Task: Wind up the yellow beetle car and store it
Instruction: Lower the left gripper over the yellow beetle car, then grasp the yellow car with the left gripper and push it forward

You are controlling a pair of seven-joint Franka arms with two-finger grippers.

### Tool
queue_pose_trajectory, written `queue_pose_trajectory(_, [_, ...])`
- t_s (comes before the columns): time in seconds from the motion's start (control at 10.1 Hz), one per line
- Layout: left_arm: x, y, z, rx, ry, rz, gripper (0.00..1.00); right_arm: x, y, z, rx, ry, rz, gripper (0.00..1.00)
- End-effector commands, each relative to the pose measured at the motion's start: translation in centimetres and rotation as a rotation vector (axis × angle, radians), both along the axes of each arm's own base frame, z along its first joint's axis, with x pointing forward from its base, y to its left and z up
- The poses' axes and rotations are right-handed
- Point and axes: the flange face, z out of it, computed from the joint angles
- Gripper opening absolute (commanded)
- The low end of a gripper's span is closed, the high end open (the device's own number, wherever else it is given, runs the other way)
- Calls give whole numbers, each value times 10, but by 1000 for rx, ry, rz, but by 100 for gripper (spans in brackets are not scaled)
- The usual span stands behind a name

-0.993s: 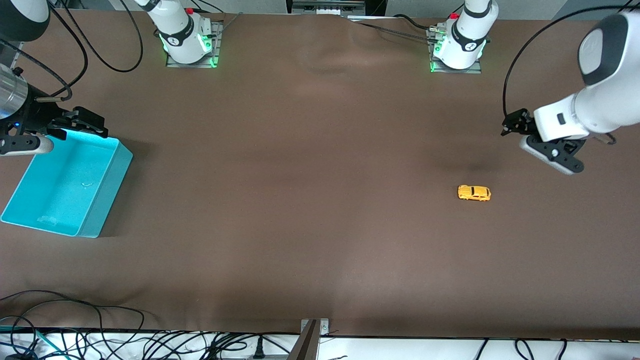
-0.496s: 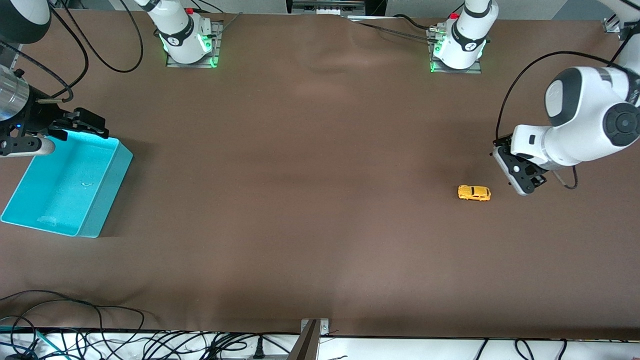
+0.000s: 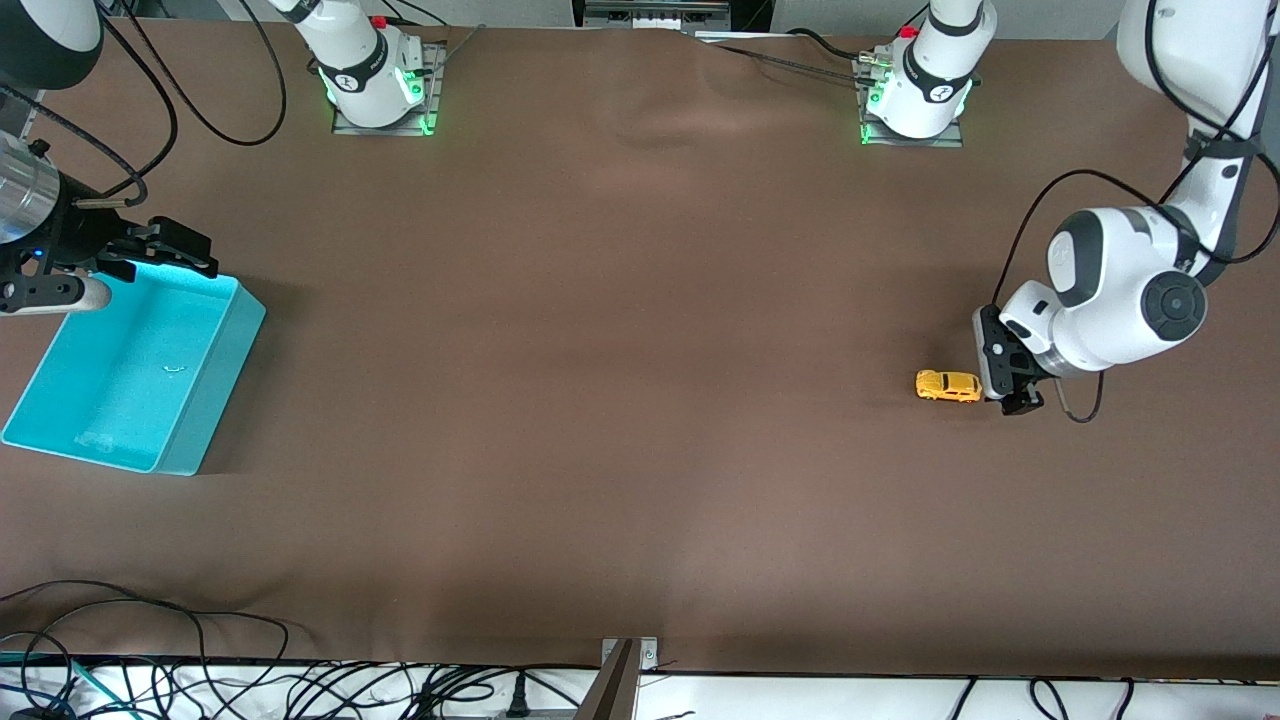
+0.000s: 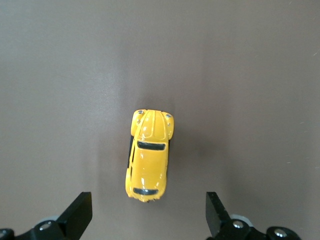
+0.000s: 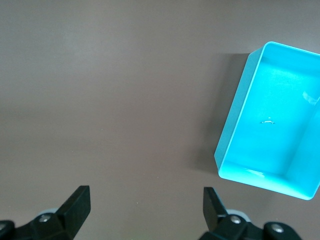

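Yellow beetle car (image 3: pixel 948 385) alone on the brown worktop (image 3: pixel 620 400), toward the left arm's end.
The left claw (image 3: pixel 1008 385) sits low just beside it, fingers (image 4: pixel 75 216) spread, not touching. The right claw (image 3: pixel 165 248) waits spread over the turquoise bin's (image 3: pixel 60 385) rim at the right arm's end.

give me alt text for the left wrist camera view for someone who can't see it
A yellow beetle car sits alone on the brown table, seen from directly above. The left end effector hangs over it, open, its two black fingertips wide to either side of the car's near end, not touching it.
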Motion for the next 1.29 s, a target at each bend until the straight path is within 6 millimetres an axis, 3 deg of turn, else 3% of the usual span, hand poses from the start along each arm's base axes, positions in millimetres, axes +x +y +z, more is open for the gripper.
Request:
queue_pose_trajectory(0.0, [-11,-9,-33,-7,-50,-53,100,1,-1,0,-13,1,8,100])
queue_pose_trajectory(0.1, [-22,-8,-44,-3,-68,-55,100,2,-1,-1,-13,2,8,100])
queue_pose_trajectory(0.4, [-29,-9,-53,-4,-55,-58,99,2,-1,-1,-12,1,9,100])
queue_pose_trajectory(0.6, [-26,-16,-49,-7,-64,-69,34,2,-1,1,-11,-2,9,100])
queue_pose_trajectory(0.69, [-25,-21,-47,-12,-68,-80,14,2,-1,0,-11,1,7,100])
queue_pose_trajectory(0.79, [-25,-21,-48,-12,-66,-80,0,2,-1,0,-9,-2,9,100])
queue_pose_trajectory(1.09, [-22,-24,-38,-13,-83,-87,0,4,-6,0,-7,-10,10,100])
queue_pose_trajectory(1.19, [-19,-41,-23,-23,-105,-109,0,4,-6,0,-9,-7,10,100])
